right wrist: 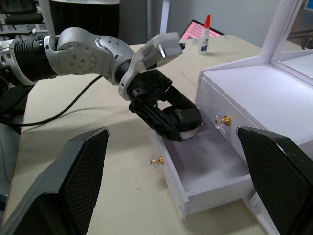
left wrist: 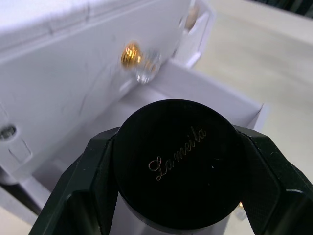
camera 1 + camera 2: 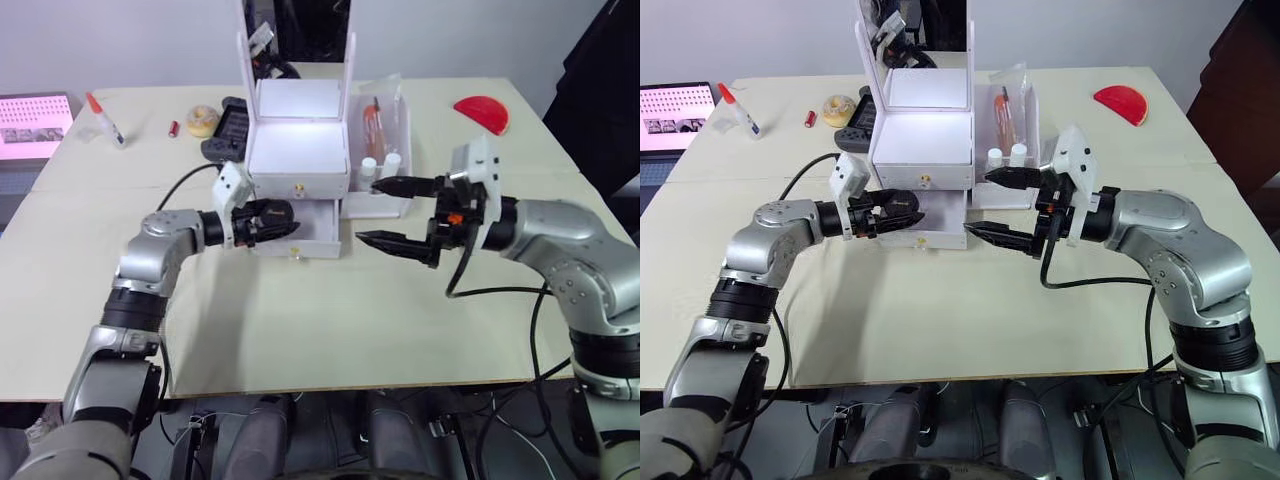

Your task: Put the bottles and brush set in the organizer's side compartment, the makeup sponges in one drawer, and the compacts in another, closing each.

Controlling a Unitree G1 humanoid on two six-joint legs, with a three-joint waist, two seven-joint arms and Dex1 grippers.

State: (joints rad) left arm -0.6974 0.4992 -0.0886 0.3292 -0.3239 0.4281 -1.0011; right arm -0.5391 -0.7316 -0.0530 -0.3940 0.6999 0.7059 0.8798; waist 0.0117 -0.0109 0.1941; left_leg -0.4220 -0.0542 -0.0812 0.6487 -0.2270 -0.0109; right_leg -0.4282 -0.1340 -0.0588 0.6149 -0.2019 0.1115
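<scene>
My left gripper [image 3: 270, 222] is shut on a round black compact [image 2: 178, 164] with gold script on its lid. It holds the compact [image 1: 183, 117] over the left part of the pulled-out lower drawer [image 1: 210, 161] of the white mirrored organizer [image 3: 298, 150]. That drawer's visible part is bare. The upper drawer [image 3: 298, 187] is shut. Two white-capped bottles [image 3: 369, 166] and the brush set [image 3: 374, 120] stand in the side compartment [image 3: 372, 208]. My right gripper [image 3: 390, 213] stands open just in front of that compartment, holding nothing. The makeup sponges are out of view.
To the left of the organizer lie a yellowish tape roll [image 3: 203, 120], a black device [image 3: 228, 128], a small red item [image 3: 173, 128] and a red-tipped glue bottle [image 3: 105, 118]. A red dome-shaped object [image 3: 482, 112] sits at the back right. A pink-lit screen [image 3: 35, 125] is at the far left.
</scene>
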